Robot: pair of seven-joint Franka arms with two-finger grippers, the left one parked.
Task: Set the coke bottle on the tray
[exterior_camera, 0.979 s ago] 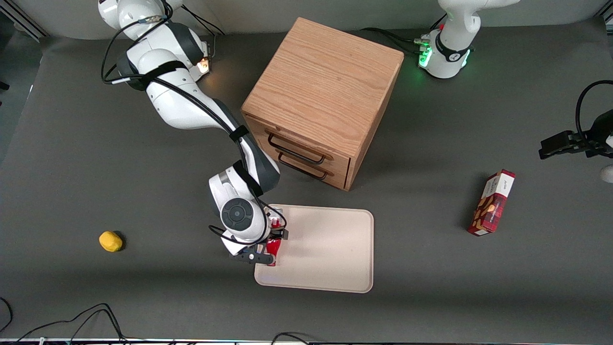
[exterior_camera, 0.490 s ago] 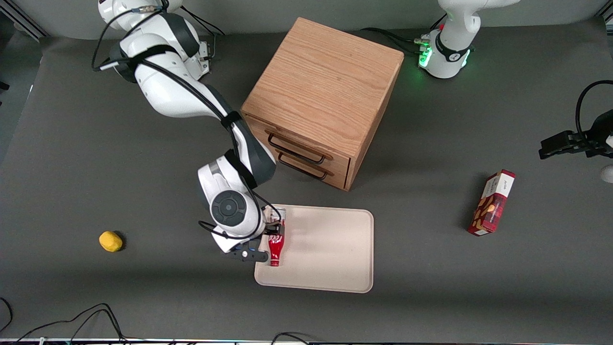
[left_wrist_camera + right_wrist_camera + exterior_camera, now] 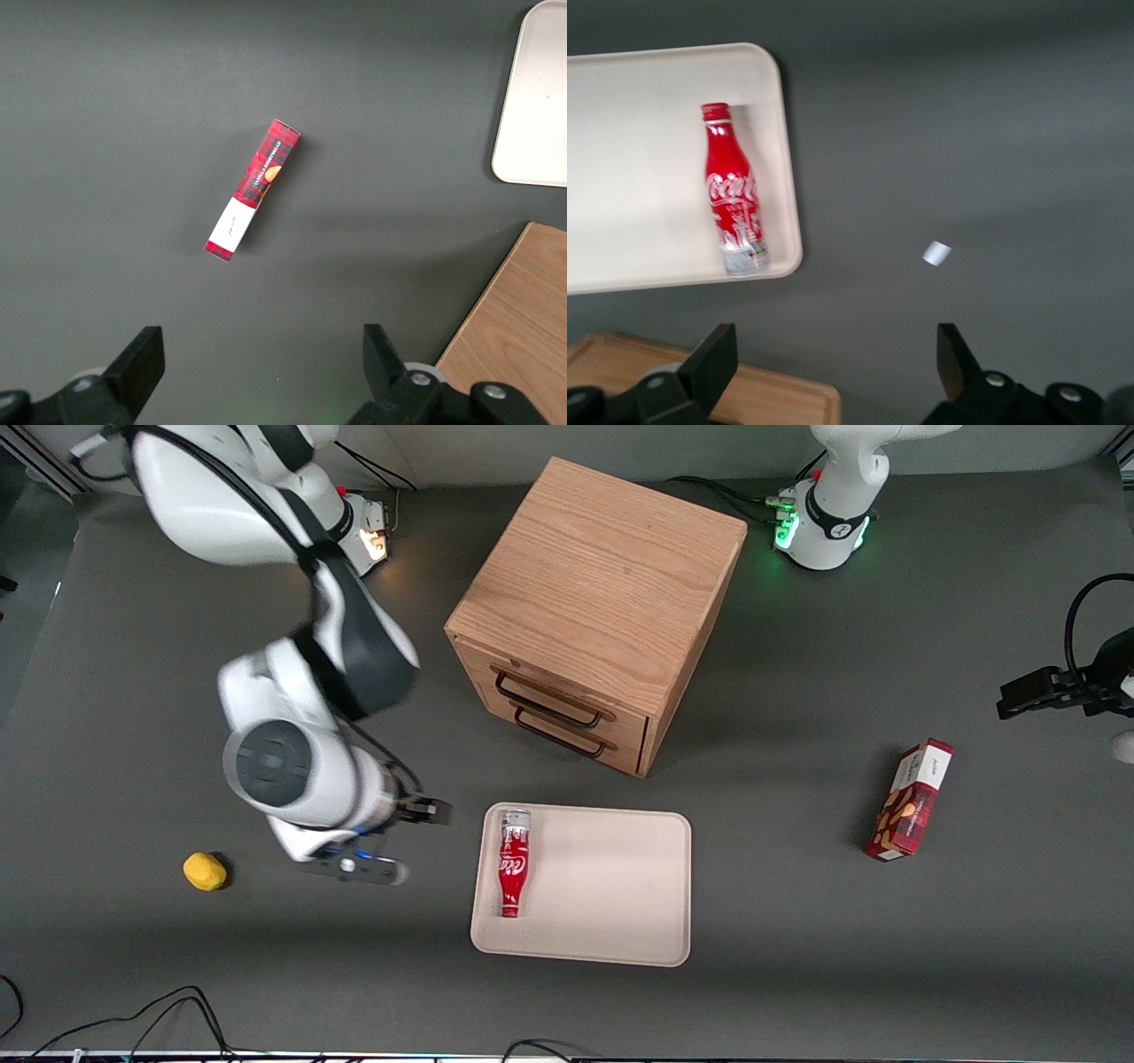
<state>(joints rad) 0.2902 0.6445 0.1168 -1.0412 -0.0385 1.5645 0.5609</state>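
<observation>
The coke bottle [image 3: 513,861], red with white script, lies on its side on the beige tray [image 3: 611,886], along the tray's edge nearest the working arm, cap pointing toward the front camera. It also shows in the right wrist view [image 3: 733,197], lying inside the tray's rim [image 3: 647,177]. My right gripper [image 3: 416,813] is open and empty. It is raised above the bare table beside the tray, toward the working arm's end, apart from the bottle. In the right wrist view the gripper [image 3: 835,350] has its jaws spread wide with nothing between them.
A wooden two-drawer cabinet [image 3: 598,602] stands farther from the front camera than the tray. A red snack box [image 3: 910,799] lies toward the parked arm's end. A small yellow object [image 3: 205,871] lies toward the working arm's end. A small pale scrap [image 3: 936,253] lies on the table.
The gripper has let go of the bottle, risen and moved away from the tray toward the working arm's end. The bottle stays lying on the tray.
</observation>
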